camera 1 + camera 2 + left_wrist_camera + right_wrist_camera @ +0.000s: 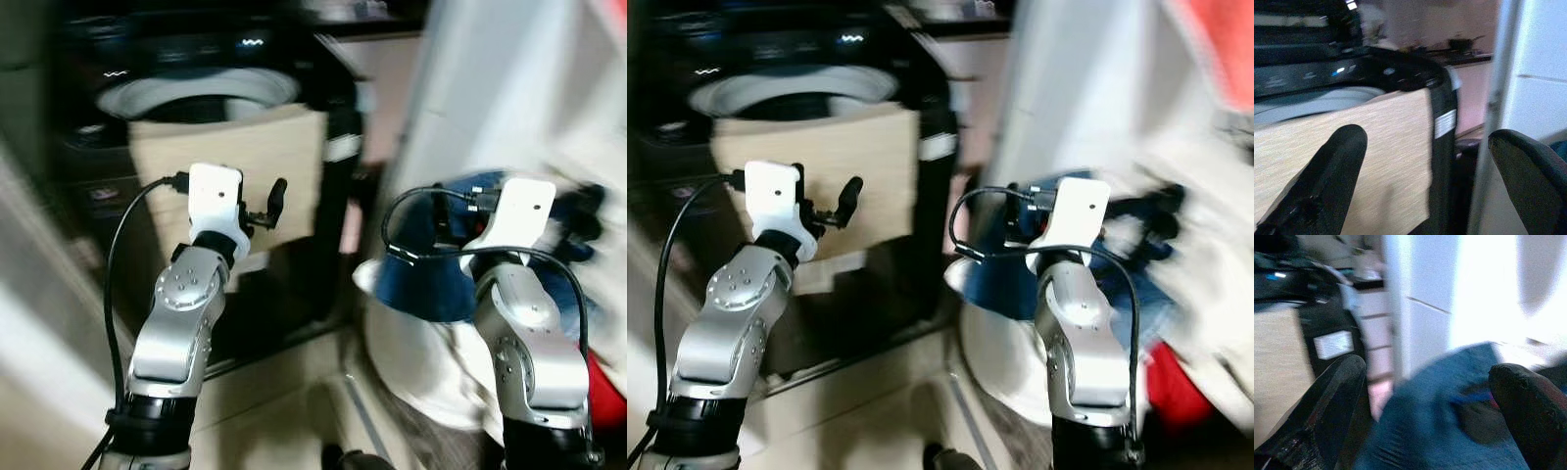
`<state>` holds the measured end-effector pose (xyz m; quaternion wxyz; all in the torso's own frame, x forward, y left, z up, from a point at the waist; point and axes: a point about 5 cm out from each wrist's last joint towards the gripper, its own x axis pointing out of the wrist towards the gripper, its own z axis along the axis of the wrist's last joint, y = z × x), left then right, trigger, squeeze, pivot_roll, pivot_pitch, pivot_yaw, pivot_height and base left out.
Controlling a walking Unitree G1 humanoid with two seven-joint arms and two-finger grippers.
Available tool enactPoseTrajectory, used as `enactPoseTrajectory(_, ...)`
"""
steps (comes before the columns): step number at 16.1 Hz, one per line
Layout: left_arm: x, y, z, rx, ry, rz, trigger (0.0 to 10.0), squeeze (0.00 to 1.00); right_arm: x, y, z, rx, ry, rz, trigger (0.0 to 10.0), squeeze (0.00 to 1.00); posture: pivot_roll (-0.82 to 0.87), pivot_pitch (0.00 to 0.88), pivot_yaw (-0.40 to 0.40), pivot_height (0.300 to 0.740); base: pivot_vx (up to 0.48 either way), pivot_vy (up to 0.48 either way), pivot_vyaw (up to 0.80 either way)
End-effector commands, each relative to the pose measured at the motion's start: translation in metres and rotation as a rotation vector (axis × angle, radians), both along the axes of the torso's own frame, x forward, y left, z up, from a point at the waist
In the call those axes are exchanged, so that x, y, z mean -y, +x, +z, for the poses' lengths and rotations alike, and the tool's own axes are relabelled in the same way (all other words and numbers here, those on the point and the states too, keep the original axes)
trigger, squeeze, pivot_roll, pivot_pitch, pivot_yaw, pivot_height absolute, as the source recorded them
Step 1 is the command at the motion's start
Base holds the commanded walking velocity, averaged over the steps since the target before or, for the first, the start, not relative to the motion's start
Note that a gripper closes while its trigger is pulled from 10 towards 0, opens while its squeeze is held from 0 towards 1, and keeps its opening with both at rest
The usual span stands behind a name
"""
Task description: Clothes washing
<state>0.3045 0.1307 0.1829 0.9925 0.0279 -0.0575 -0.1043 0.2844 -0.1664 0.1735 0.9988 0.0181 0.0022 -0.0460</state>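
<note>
A: What's the room like?
B: Blurred. A pale floor [284,392], a white wall panel [490,88] on the right, and a black washing machine [196,108] ahead with its round top opening [196,95] pale-rimmed and a light wood-look front panel [235,157].

A: Any containers?
B: 1 white basket [411,362] low on the right. Blue clothes [431,274] are heaped in it, with something red [607,392] beside them.

A: And the 2 arms?
B: The left gripper [1425,161] is raised before the machine, jaws spread and empty. The right gripper [1425,396] hovers over the blue clothes, jaws released, holding nothing.
</note>
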Motion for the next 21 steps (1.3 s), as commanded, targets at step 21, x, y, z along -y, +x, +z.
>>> enactPoseTrajectory(21, -0.004, 0.009, 0.000, 0.041, 0.107, 0.074, 10.0, 0.00, -0.009, -0.002, 0.005, 0.010, -0.103, 0.040, 10.0, 0.00, -0.04, 0.000, -0.010, 0.740, 0.000, 0.160, -0.33)
